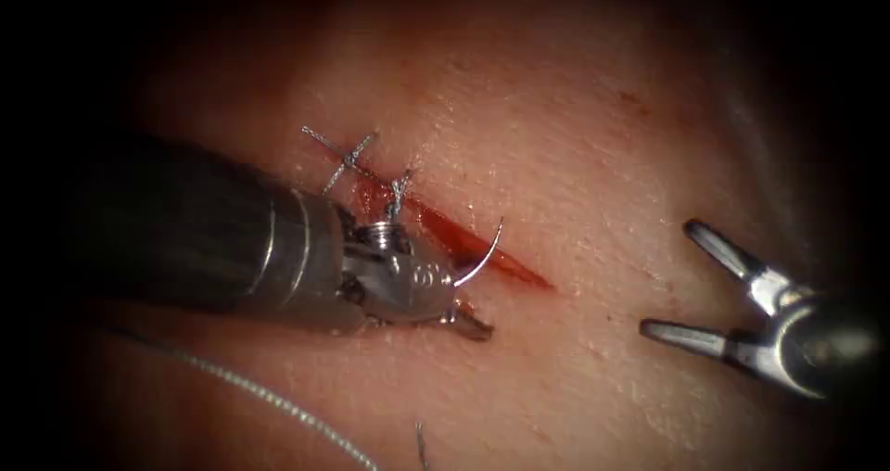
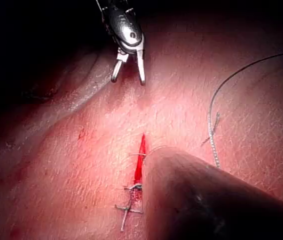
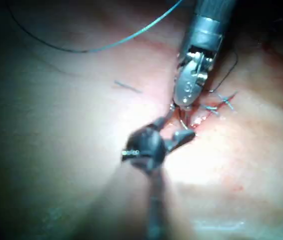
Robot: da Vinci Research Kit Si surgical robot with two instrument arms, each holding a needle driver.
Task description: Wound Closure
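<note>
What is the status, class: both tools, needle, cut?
Left tool holds the needle near its tail end, needle arcing over the cut. Right tool open, empty, right of the cut. Thread trails on the tissue, nothing in the way.

The left claw (image 1: 464,304) lies on the tissue (image 1: 593,137) at the cut's (image 1: 491,253) left edge, holding the needle (image 1: 482,256), which arcs over the cut. Knotted thread ends (image 1: 350,160) sit at the cut's upper end. The right claw (image 1: 691,286) stands gaping well right of the cut, holding nothing. Thread (image 1: 269,401) trails below the left tool.
</note>
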